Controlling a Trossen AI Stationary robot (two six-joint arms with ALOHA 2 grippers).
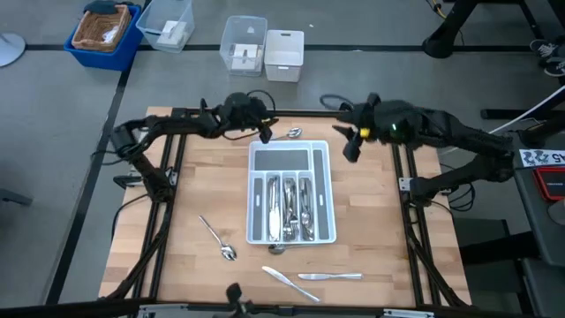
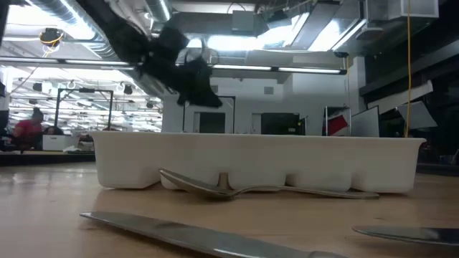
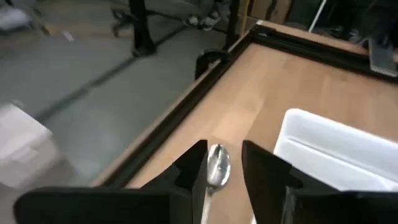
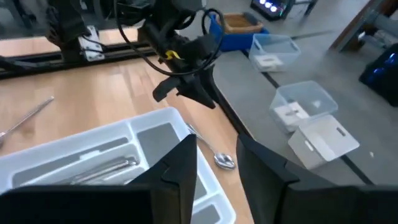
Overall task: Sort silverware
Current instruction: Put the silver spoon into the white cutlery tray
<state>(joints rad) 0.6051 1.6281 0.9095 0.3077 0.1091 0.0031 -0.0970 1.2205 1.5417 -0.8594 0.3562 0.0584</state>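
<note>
A white divided tray (image 1: 328,181) lies mid-table with several forks, knives and spoons (image 1: 290,210) in its slots. One spoon (image 1: 288,134) (image 3: 217,167) (image 4: 217,157) lies flat on the wood between the tray's far end and the table's far edge. My left gripper (image 1: 265,132) (image 3: 224,149) hangs open in the air over that spoon's handle end; the spoon shows through the gap between its fingers. My right gripper (image 1: 350,148) (image 4: 217,146) is open and empty, raised above the tray's far right corner.
Loose silverware lies on the table: a spoon (image 1: 219,238) left of the tray, two knives (image 1: 290,281) (image 1: 334,276) near the front edge, and a spoon (image 2: 237,190) along the tray's near wall. Bins (image 1: 104,31) (image 1: 244,44) stand on the floor beyond.
</note>
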